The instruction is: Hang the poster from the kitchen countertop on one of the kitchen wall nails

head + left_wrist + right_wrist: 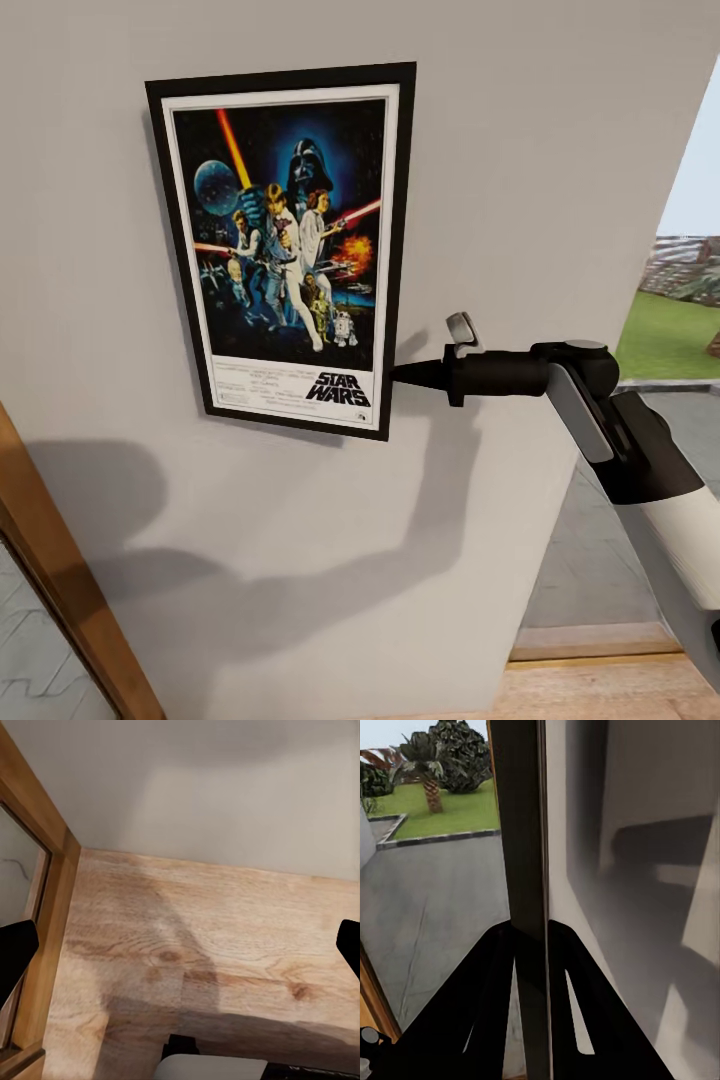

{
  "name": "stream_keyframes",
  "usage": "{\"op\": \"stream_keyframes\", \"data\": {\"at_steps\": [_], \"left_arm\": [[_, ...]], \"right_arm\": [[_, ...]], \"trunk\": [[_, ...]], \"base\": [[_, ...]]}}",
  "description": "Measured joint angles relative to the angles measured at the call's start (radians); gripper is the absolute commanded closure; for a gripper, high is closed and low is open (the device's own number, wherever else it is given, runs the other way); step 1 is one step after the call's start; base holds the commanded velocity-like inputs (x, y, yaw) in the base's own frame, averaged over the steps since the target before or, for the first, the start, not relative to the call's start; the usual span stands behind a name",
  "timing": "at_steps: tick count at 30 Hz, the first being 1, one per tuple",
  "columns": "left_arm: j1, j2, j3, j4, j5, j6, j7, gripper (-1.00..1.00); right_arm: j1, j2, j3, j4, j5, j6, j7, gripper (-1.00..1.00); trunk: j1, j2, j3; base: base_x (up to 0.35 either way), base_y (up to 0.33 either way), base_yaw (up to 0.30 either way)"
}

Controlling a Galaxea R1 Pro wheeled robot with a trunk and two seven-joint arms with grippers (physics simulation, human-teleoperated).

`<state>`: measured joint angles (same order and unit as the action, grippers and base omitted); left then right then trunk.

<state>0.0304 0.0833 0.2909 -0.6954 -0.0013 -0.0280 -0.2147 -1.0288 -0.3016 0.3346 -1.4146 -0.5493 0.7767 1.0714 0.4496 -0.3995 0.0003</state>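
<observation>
The poster (pixel 285 240) is held just off the light-grey wall (pixel 540 180), upright and slightly tilted, its "STAR WARS" title at the bottom. My right gripper (pixel 402 375) is shut on the poster's lower right edge. In the right wrist view that dark frame edge (pixel 521 832) runs between the two black fingers (pixel 491 997). The wall nail is hidden behind the poster. The kitchen countertop is out of view. My left gripper (pixel 180 949) hangs open over the wooden floor (pixel 225 945), nothing between its fingers.
A wooden door frame (pixel 60 590) slants up at the lower left. The wall ends at a corner on the right, beyond which a grey paved area and grass (pixel 670 340) show. Wooden floor (pixel 600 690) lies below.
</observation>
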Motion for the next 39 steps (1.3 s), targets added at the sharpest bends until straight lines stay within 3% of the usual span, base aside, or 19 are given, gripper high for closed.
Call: {"op": "stream_keyframes", "data": {"at_steps": [39], "left_arm": [[0.000, -0.002, 0.000, -0.004, 0.000, -0.003, -0.001, -1.00]], "right_arm": [[0.001, -0.001, -0.011, -0.006, -0.004, -0.001, -0.001, 1.00]], "trunk": [[0.000, 0.000, 0.000]], "base": [[0.036, 0.000, 0.000]]}}
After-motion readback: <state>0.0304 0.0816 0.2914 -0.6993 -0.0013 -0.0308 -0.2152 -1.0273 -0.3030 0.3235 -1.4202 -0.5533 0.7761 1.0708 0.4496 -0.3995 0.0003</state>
